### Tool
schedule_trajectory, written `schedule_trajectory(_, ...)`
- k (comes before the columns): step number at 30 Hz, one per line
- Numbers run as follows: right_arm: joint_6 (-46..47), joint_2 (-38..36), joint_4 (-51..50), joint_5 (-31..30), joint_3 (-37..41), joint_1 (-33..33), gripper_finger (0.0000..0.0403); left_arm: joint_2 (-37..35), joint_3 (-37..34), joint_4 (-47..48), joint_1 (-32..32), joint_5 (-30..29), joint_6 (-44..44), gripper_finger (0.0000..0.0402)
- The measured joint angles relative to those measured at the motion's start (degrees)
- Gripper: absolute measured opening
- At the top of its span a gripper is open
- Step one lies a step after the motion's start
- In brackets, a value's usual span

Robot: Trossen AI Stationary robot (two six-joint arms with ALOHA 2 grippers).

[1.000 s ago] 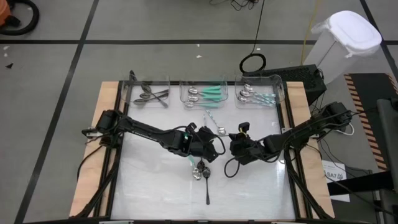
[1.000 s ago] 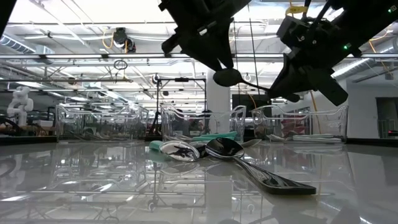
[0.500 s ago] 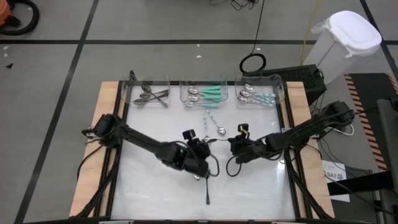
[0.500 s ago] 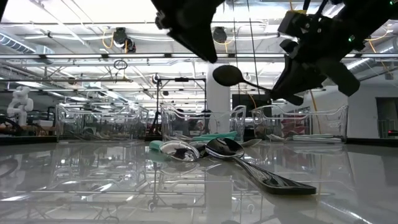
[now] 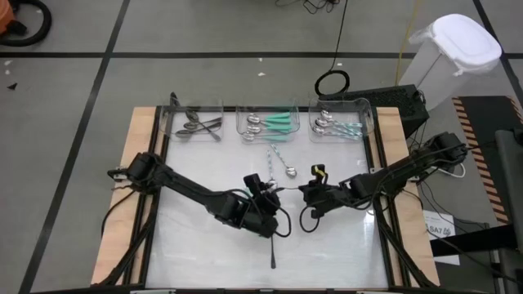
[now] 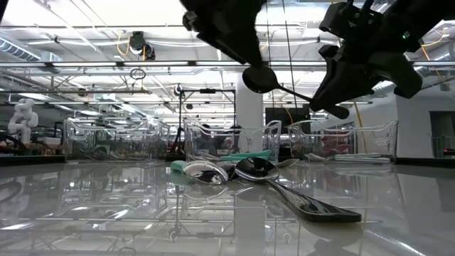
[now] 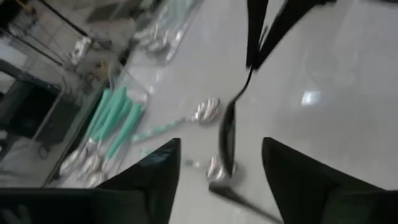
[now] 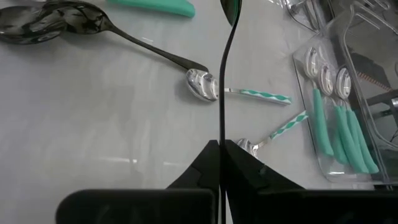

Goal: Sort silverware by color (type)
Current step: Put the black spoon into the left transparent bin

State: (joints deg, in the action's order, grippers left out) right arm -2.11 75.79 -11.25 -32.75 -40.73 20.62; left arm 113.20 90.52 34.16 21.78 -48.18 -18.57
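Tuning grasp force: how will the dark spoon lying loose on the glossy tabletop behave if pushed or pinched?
The dark metal spoon looks rigid, so it likely won't flex. On the glossy white tabletop it would probably slide rather than roll. Its thin, flat handle lies low, so a pinch may slip.

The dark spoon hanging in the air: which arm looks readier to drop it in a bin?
The right one, probably. Its claw is shut on the dark spoon by the handle, above the table. The left claw is open and holds nothing, so it would first have to take the spoon.
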Motion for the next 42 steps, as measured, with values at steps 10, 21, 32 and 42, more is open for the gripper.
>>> schedule_trajectory(10,-0.2,0.0,0.0,-0.11,-0.02,0.0,0.0005,0.58,0.0,0.87,-0.68,-0.18,-2.68,0.0234)
schedule_trajectory(21,-0.15,0.0,0.28,-0.15,-0.02,0.0,0.0006,1.17,0.0,-0.02,-0.84,-0.15,-0.67,0.0084)
schedule_trajectory(32,0.11,0.0,1.44,-0.22,0.11,-0.04,0.0007,1.15,0.0,0.35,-2.65,1.37,-3.38,0.0017)
schedule_trajectory(42,-0.33,-0.02,3.12,-0.15,-0.04,-0.04,0.0007,1.15,0.0,0.17,-3.02,2.48,-6.12,0.014)
